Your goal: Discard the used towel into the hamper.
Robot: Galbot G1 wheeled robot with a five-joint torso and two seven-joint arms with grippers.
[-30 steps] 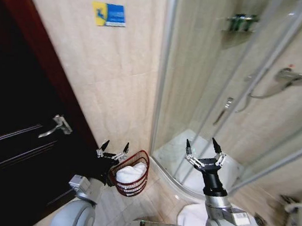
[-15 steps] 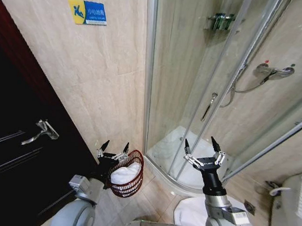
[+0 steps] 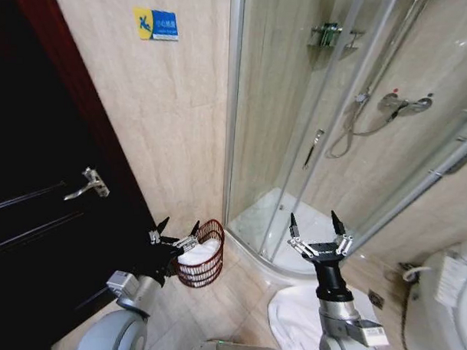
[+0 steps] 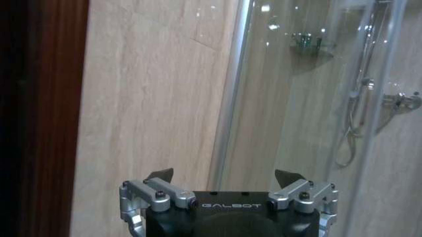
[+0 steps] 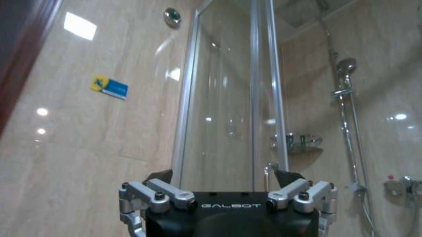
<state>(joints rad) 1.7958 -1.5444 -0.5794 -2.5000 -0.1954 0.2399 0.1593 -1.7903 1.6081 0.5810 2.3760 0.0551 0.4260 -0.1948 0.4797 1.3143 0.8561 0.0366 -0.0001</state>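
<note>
Lower left of centre in the head view, the hamper sits on the floor with a white towel inside. Left gripper and right gripper hover spread, empty. Towel looks soft, light; pinch a raised fold.

Head downward; wrists toward shower
</note>
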